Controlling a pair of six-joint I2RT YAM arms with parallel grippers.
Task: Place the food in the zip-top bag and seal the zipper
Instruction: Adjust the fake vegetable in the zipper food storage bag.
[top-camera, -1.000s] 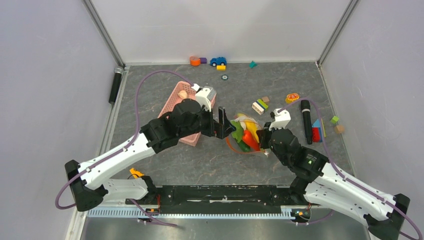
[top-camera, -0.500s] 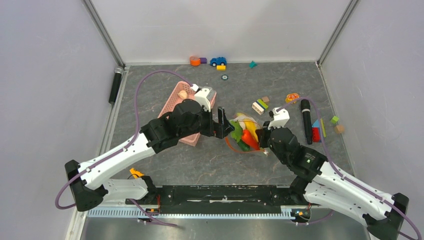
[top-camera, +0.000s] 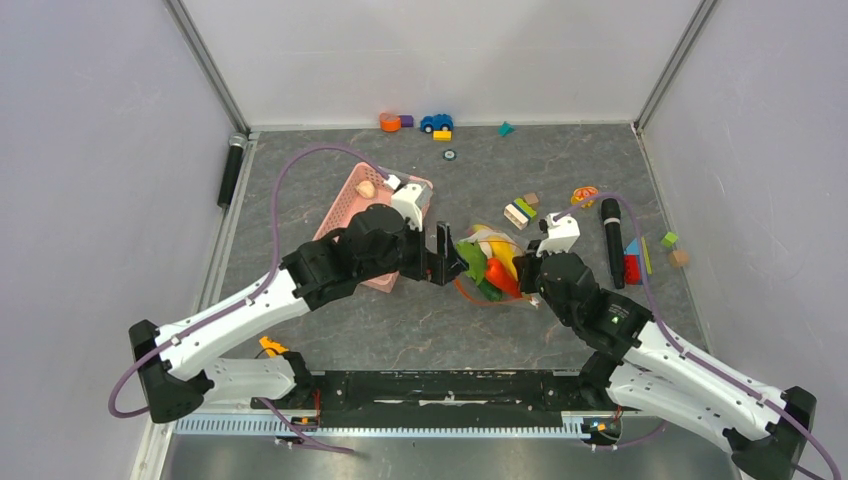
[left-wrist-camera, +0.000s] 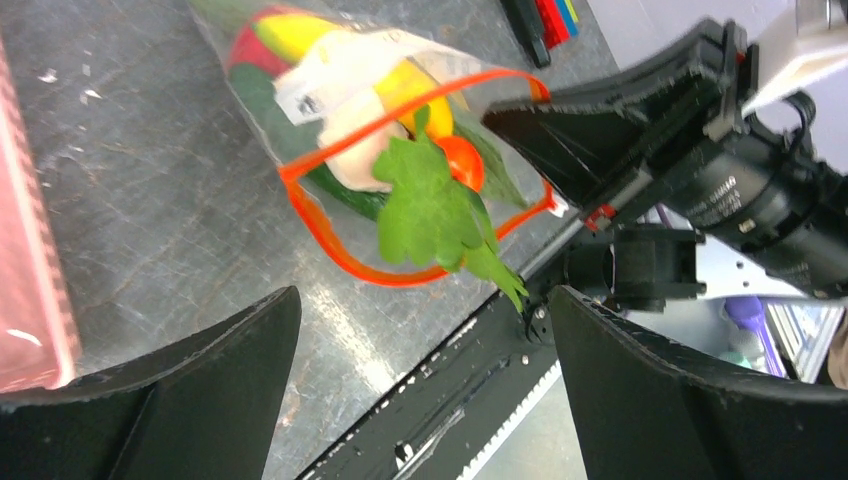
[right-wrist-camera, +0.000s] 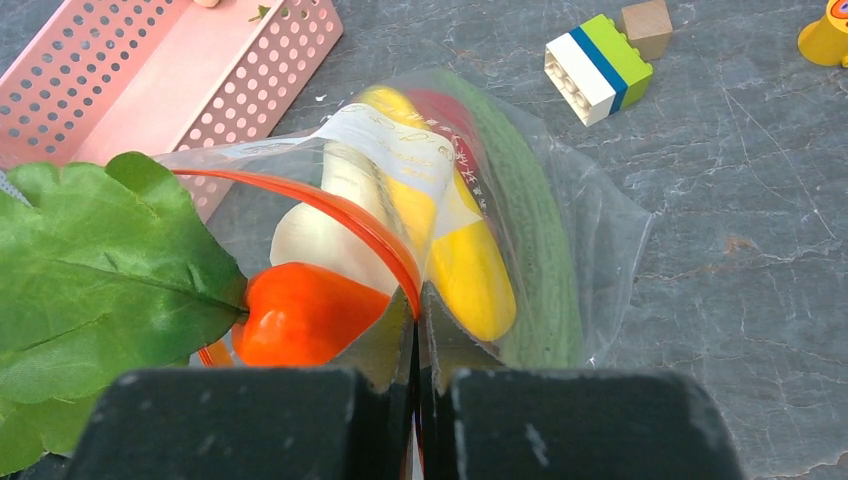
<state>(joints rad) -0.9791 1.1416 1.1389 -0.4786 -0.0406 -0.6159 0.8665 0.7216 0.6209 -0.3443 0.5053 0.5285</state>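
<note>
Right wrist view shows the zip-top bag (right-wrist-camera: 560, 250) mid-table, right gripper (right-wrist-camera: 418, 330) pinched tight on its orange-red zipper (right-wrist-camera: 330, 215), carrot (right-wrist-camera: 290, 315) leaves spilling out at nine o'clock toward the left gripper (top-camera: 441, 254) gaping wide, pink basket (top-camera: 345, 210) behind; blocks (top-camera: 520, 210) at one o'clock.

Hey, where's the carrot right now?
In the top view the carrot sits mid-table at the mouth of the zip-top bag, between the left gripper and right gripper; its green leaves poke out past the zipper.
</note>
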